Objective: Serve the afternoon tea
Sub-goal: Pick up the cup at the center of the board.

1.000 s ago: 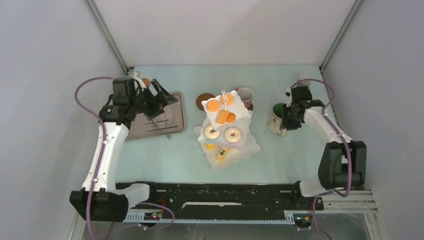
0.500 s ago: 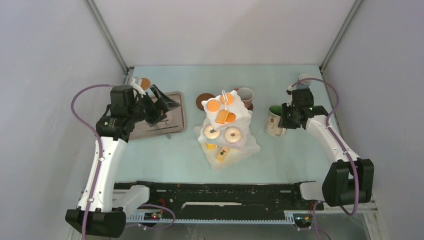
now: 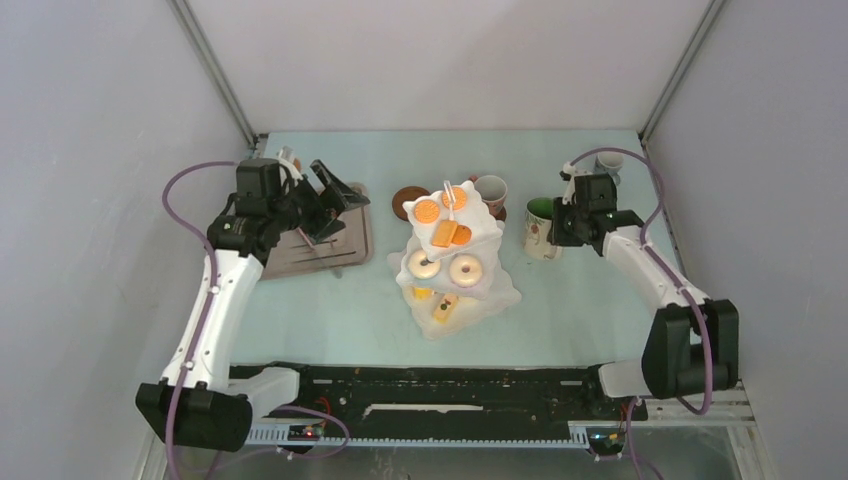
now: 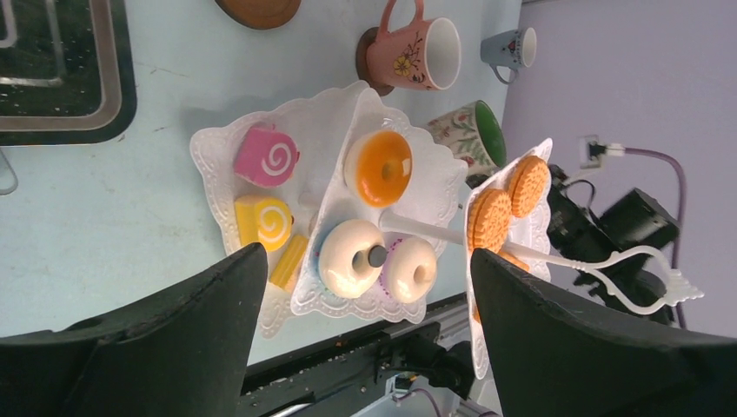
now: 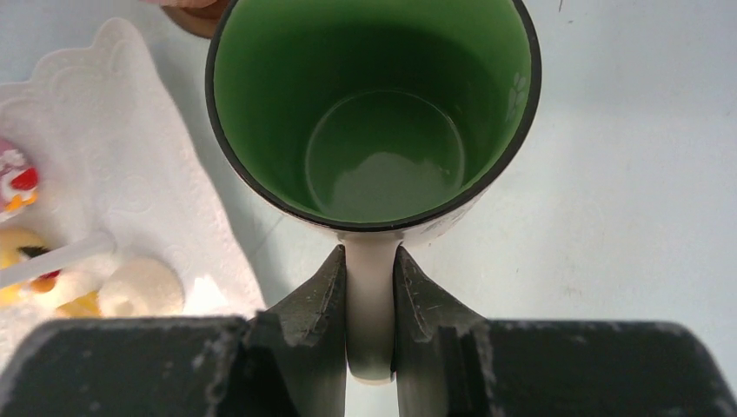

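Right hand (image 5: 370, 265) pinches the handle of the green-inside mug (image 5: 374, 130) just ahead; left hand (image 4: 365, 265) gapes wide, empty, white stand (image 4: 437, 184) beyond.

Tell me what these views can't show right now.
Base of green-inside mug: right wrist view looks straight in; resting or lifted, unclear.
Most of the coaster under pink mug: hidden by the mug, left wrist view.
Part of grey tray: cut off by left wrist frame edge.
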Motion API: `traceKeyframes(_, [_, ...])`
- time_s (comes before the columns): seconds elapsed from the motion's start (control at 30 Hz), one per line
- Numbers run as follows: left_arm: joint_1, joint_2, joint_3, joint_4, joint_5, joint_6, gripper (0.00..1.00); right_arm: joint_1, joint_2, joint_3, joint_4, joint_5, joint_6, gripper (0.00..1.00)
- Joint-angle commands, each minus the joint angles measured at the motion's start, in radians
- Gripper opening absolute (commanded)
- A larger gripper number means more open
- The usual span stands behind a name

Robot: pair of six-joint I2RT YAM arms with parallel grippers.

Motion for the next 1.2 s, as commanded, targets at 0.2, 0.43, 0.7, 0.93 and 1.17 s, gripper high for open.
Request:
traceKeyframes(0.2, [-0.002, 0.090, 0.056, 0.114, 0.067, -0.088, 0.93, -0.038, 0.166, 0.023, 0.403, 0.014, -0.115, 0.00])
traceKeyframes(0.43, [0.000, 0.272, 0.097, 0.225, -0.091, -0.075, 0.93, -0.074, 0.344, 0.148, 0.434, -0.124, -0.208, 0.00])
traceKeyframes(0.7, [-0.042, 0.613, 0.401, 0.321, -0.197, 0.118, 0.91, -0.079, 0.546, 0.392, 0.390, -0.332, -0.346, 0.00])
traceKeyframes(0.93, [-0.092, 0.886, 0.717, 0.316, -0.191, 0.227, 0.91, -0.084, 0.726, 0.708, 0.201, -0.447, -0.464, 0.00])
traceKeyframes(1.17, [-0.123, 1.043, 0.840, 0.421, -0.183, 0.241, 0.92, -0.071, 0.867, 0.919, 0.128, -0.551, -0.523, 0.00])
